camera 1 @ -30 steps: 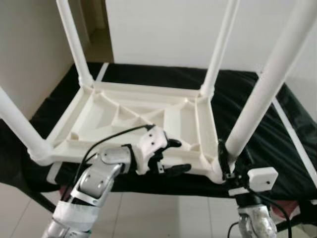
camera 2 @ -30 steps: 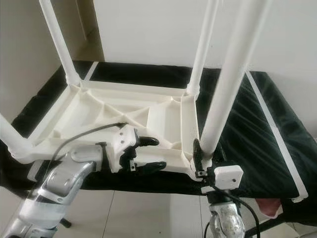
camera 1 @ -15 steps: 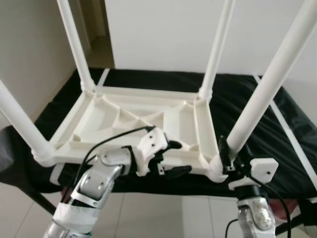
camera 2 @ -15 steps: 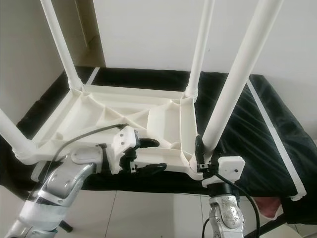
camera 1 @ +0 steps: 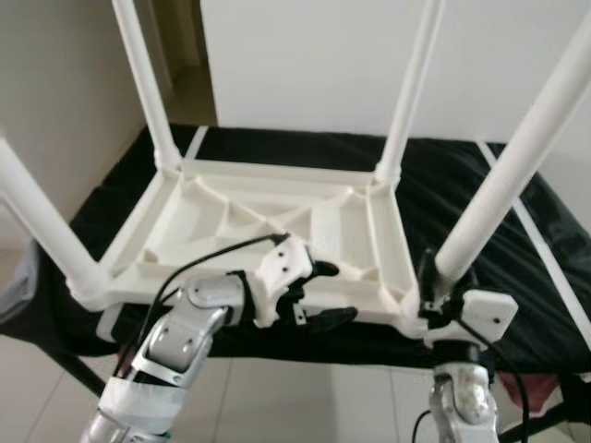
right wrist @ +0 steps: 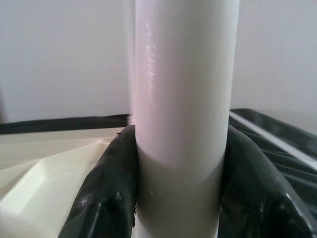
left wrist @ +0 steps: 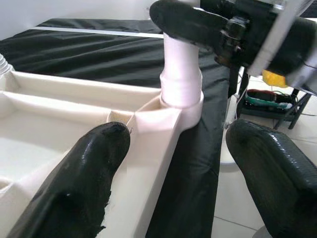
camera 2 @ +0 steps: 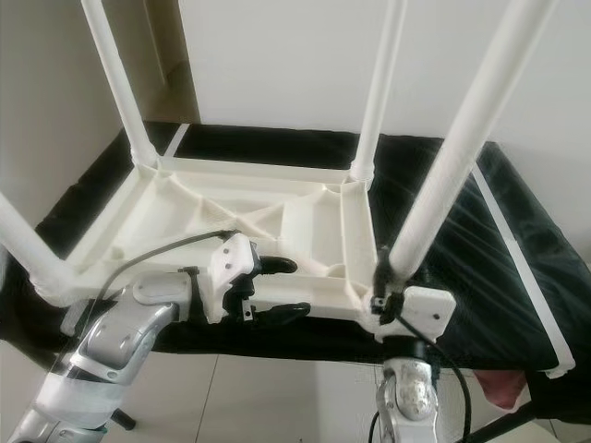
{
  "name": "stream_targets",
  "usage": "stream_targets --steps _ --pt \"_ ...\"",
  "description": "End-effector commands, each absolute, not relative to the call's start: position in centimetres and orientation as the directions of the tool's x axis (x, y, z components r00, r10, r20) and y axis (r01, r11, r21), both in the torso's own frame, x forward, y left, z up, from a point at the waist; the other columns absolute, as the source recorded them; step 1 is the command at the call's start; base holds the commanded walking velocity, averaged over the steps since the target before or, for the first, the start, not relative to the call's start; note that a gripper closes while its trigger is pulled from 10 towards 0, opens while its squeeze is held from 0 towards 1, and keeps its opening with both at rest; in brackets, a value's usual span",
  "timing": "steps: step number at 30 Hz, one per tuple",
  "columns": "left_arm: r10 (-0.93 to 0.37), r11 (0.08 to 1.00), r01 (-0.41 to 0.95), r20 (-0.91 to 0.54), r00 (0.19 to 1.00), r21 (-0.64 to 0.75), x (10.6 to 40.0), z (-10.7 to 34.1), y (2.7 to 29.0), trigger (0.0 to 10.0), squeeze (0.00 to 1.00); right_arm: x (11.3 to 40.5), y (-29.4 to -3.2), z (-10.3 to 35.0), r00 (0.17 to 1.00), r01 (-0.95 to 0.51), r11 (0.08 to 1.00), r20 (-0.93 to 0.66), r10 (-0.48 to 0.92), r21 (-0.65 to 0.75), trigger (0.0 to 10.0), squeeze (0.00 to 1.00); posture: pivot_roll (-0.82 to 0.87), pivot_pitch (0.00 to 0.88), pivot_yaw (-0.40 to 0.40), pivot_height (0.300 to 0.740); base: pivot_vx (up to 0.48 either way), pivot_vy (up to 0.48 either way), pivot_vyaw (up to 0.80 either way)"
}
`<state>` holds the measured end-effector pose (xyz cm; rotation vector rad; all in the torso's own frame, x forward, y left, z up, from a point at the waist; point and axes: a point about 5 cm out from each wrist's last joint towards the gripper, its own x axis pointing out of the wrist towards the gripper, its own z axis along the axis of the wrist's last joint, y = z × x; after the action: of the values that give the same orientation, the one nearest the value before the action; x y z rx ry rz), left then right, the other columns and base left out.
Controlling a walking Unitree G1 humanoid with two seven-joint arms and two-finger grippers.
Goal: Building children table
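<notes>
**Right gripper on the near corner leg, left gripper astride the near rim**

Nearest the robot, the right gripper (camera 2: 381,277) is clenched around the near right leg (right wrist: 181,99) just above its corner socket; in the right wrist view a black finger (right wrist: 106,183) presses on each side of the white tube. The leg's long axis runs up from the socket and leans to the right, so any push to seat it should, I judge, go down along that line into the corner.

Just left of that corner, the left gripper (camera 1: 323,293) stands released, its fingers spread over the near rim of the upturned table top (camera 1: 268,208), one inside the frame and one outside. It is the arm placed to steady the frame, and it lies beside the socket rather than on it.

The table top lies underside up on the black-covered desk (camera 1: 517,231). Beyond the near corner, three more legs stand in their sockets: one at the near left, two at the far corners.
</notes>
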<state>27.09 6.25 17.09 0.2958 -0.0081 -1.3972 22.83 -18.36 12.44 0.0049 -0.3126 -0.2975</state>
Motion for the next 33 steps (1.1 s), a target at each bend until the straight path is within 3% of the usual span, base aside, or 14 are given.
stream_targets --steps 1,8,22,28,33 --pt "-0.965 0.172 0.96 -0.159 0.209 0.22 27.3 17.2 6.1 10.0 0.0 21.6 -21.3 6.8 0.857 0.515 0.857 -0.006 -0.515 0.003 10.0 0.0 -0.01 0.037 0.026 0.74 0.0 0.0 0.0" --pt "-0.965 0.175 0.959 -0.155 0.212 0.224 27.4 17.3 6.1 10.0 0.0 22.5 -21.5 7.0 0.787 0.617 0.787 -0.007 -0.617 0.02 10.0 0.0 -0.01 0.03 0.025 0.74 0.0 0.0 0.0" --pt "-0.963 0.186 0.956 -0.149 0.223 0.227 27.6 17.4 6.1 10.0 0.0 23.4 -21.1 6.9 0.795 0.607 0.795 0.005 -0.607 0.001 10.0 0.0 0.0 0.027 0.016 0.74 0.0 0.0 0.0" --pt "-0.963 0.191 0.955 -0.145 0.227 0.228 27.7 17.4 6.0 10.0 0.0 24.1 -20.1 8.2 0.86 0.507 0.854 0.127 -0.494 -0.114 10.0 0.0 -0.01 0.028 0.011 0.74 0.0 0.0 0.0" --pt "-0.964 0.191 0.956 -0.142 0.226 0.223 27.6 17.3 5.9 10.0 0.0 24.4 -19.9 10.3 0.872 0.467 0.876 0.226 -0.435 -0.117 10.0 0.0 -0.01 0.03 0.01 0.74 0.0 0.0 0.0"
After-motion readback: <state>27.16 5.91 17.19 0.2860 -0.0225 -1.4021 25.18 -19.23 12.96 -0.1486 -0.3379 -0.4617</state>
